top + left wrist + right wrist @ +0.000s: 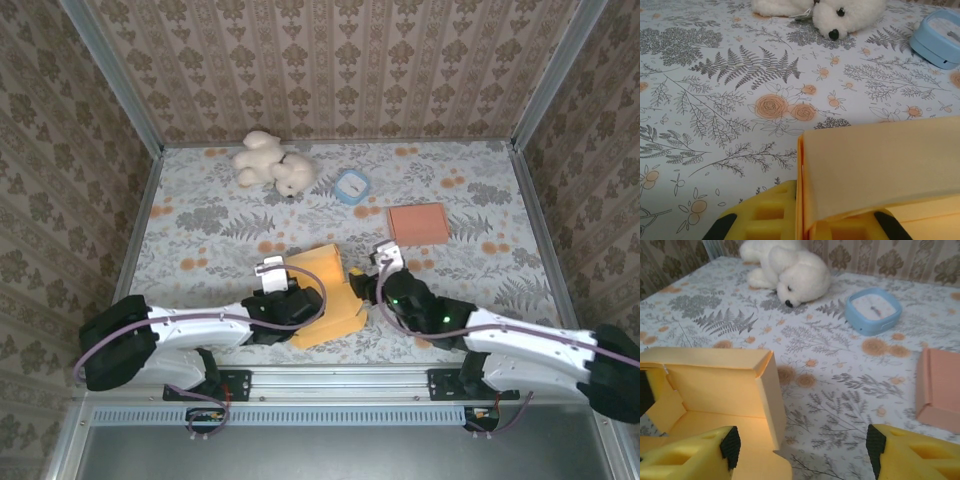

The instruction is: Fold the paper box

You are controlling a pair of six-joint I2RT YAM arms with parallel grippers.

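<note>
The yellow paper box (pixel 330 290) lies partly folded at the near middle of the table, its walls raised. My left gripper (pixel 292 300) is shut on the box's left side. In the left wrist view a thin paper wall (pixel 805 190) is pinched between the yellow fingers (pixel 760 215), and a wide flap (pixel 880 165) leans over them. My right gripper (pixel 362 290) stands open at the box's right side. In the right wrist view the box's right wall (pixel 772 400) rises just inside the left fingertip (pixel 730 446), and nothing is clamped by the gripper (pixel 802 450).
A white plush toy (pixel 272 165) lies at the back, with a small blue round case (pixel 351 186) to its right. A flat salmon box (pixel 418 223) sits right of centre. Patterned walls enclose the table on three sides.
</note>
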